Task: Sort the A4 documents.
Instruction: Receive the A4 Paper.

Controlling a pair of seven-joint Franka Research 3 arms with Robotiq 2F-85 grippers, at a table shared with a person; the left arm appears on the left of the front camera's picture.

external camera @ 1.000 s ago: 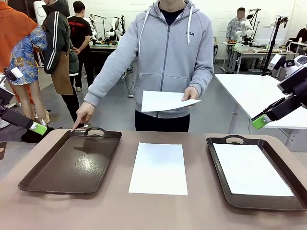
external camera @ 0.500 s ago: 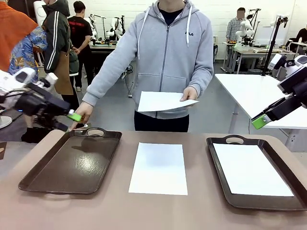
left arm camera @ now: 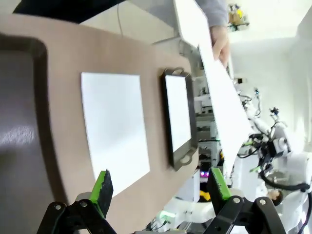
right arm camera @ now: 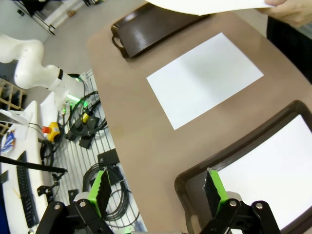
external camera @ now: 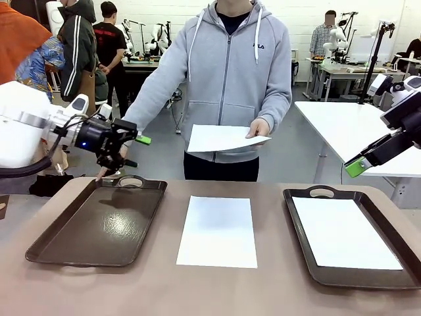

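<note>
Three thin white A4 documents (external camera: 218, 230): one flat on my matte brown desk (external camera: 263, 289), one in the glossy right tray (external camera: 294, 224), one in the person's hand (external camera: 260, 128). Left end effector (left arm camera: 160, 183) and right end effector (right arm camera: 157, 185) stand wide, empty.

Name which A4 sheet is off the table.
The sheet in the person's hand, held in the air. One other lies on the tabletop between the trays, another inside the right tray.
</note>
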